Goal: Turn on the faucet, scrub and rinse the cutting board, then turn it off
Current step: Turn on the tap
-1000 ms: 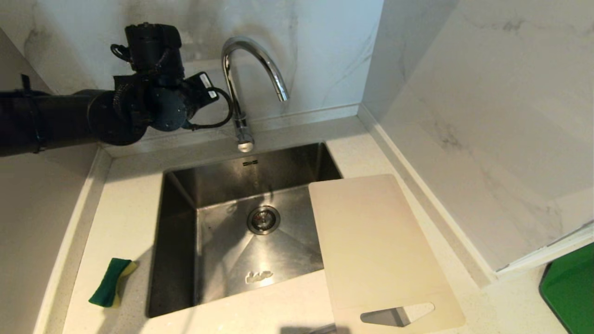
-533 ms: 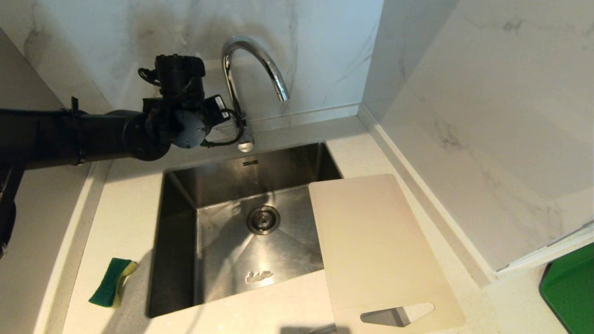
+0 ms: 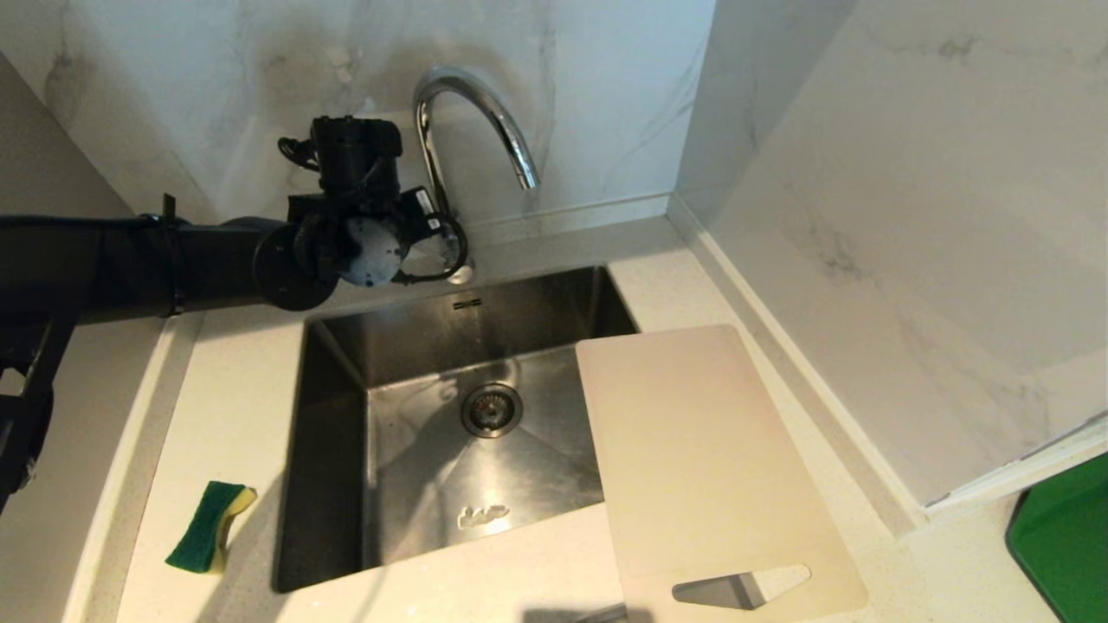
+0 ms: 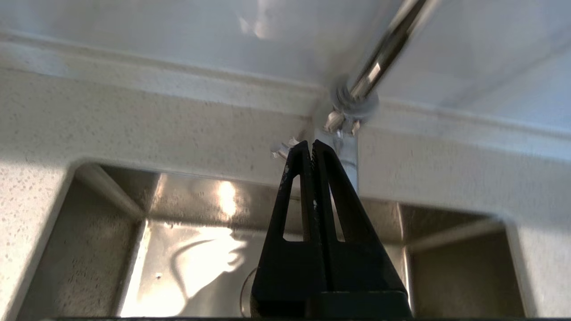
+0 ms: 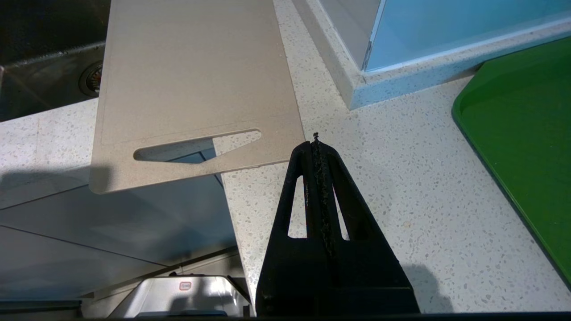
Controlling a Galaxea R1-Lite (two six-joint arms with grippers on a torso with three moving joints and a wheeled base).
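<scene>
The chrome gooseneck faucet (image 3: 485, 104) stands behind the sink. My left arm (image 3: 359, 247) reaches in from the left to its base. My left gripper (image 4: 311, 142) is shut and holds nothing. Its tips sit right at the faucet's base (image 4: 352, 104), with the thin lever (image 4: 351, 162) showing just behind one finger; I cannot tell whether they touch. No water runs. The beige cutting board (image 3: 692, 450) lies flat over the sink's right edge, its handle cut-out past the counter's front edge. My right gripper (image 5: 316, 143) is shut and empty above the counter, beside the cutting board's (image 5: 192, 76) handle end.
The steel sink (image 3: 415, 467) has its drain in the middle. A green-and-yellow sponge (image 3: 208, 526) lies on the counter to the sink's front left. A green tray (image 3: 1065, 536) sits at the far right, behind a marble wall corner.
My left arm has swung right and down, from left of the spout to the faucet's base. The cutting board and the sponge have not moved.
</scene>
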